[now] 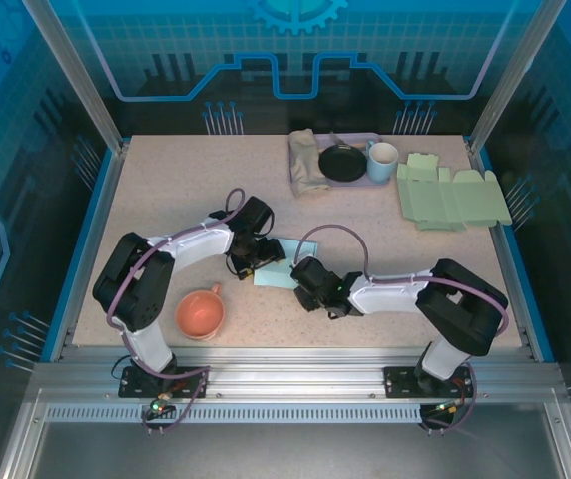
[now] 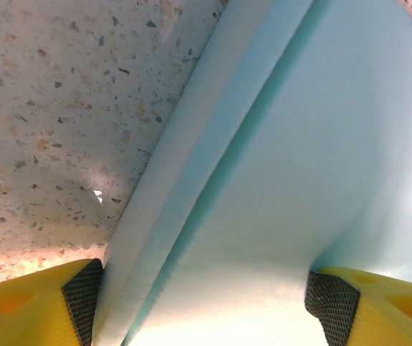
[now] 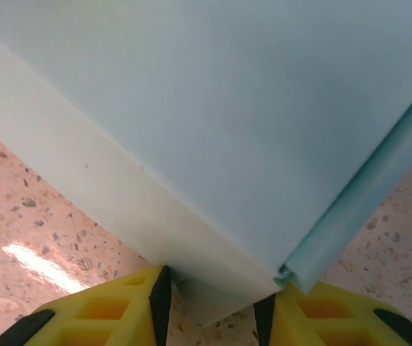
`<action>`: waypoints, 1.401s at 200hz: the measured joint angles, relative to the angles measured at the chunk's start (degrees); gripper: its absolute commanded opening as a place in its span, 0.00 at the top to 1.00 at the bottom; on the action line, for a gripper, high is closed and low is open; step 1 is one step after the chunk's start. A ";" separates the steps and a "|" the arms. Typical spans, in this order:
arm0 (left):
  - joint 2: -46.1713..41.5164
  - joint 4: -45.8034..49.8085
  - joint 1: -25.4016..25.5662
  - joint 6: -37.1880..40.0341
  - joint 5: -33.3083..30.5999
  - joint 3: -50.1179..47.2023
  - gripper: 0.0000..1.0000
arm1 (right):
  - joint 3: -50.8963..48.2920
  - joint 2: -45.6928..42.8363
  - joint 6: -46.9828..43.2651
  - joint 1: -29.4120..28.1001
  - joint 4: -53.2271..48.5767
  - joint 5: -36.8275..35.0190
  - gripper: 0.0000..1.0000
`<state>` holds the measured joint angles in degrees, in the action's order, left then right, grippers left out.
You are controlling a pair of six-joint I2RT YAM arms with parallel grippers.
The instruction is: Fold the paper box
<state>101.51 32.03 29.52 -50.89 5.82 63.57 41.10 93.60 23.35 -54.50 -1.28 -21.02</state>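
paper box (image 1: 272, 275) 1 | green sheet stack (image 1: 452, 196) 1 | bowl (image 1: 200, 313) 1 | mug (image 1: 382, 161) 1 | black dish (image 1: 342, 164) 1 | cloth (image 1: 306, 163) 1

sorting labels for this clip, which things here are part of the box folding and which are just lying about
In the job: light blue paper box, held between left gripper and right gripper.
Lying about: pink bowl, tray with cloth, black dish, white mug; flat green box blanks.

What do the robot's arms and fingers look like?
The left arm and right arm are white with chunky black joints, each trailing a purple cable. The left tool and right tool have yellow fingers with dark pads.
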 measured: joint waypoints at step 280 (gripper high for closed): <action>-5.20 11.34 2.99 2.82 -1.53 -0.04 0.09 | 10.40 4.33 5.22 22.51 -1.03 20.22 0.62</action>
<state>96.31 43.38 32.51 -48.07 4.29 63.53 51.51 97.93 28.58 -31.99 -2.31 -0.80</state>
